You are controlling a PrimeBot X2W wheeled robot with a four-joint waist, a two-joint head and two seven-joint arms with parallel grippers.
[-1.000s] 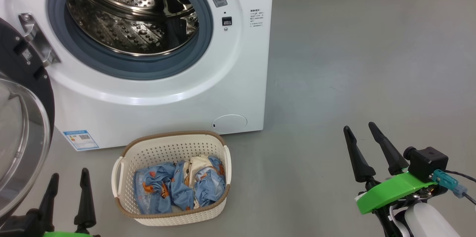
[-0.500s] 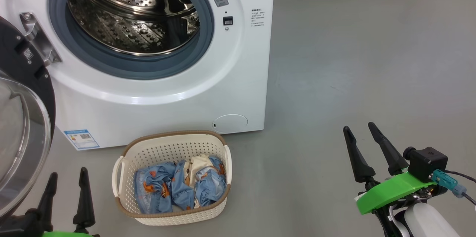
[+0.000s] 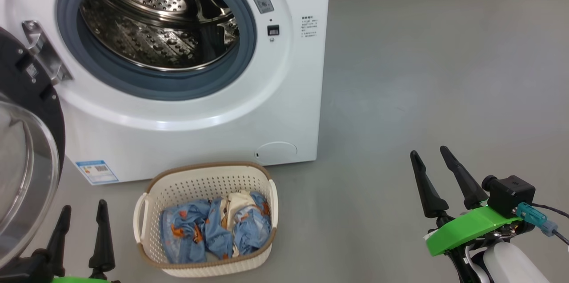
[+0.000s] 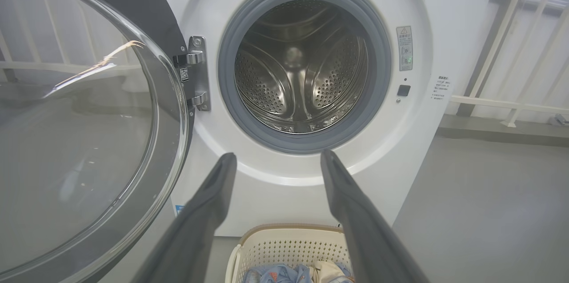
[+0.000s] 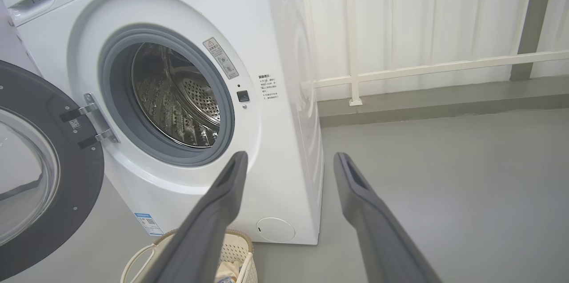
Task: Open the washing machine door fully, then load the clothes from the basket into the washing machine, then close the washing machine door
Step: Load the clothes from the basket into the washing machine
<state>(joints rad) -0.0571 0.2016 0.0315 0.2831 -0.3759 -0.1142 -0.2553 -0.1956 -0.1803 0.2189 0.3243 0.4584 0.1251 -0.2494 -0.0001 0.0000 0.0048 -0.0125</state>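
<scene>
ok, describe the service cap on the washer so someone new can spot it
Start at the big white washing machine with its door open. Follow its front down to the lower right corner, just beyond the basket. The round cap there is a plain white disc, unlike the blue label sticker at the lower left.
</scene>
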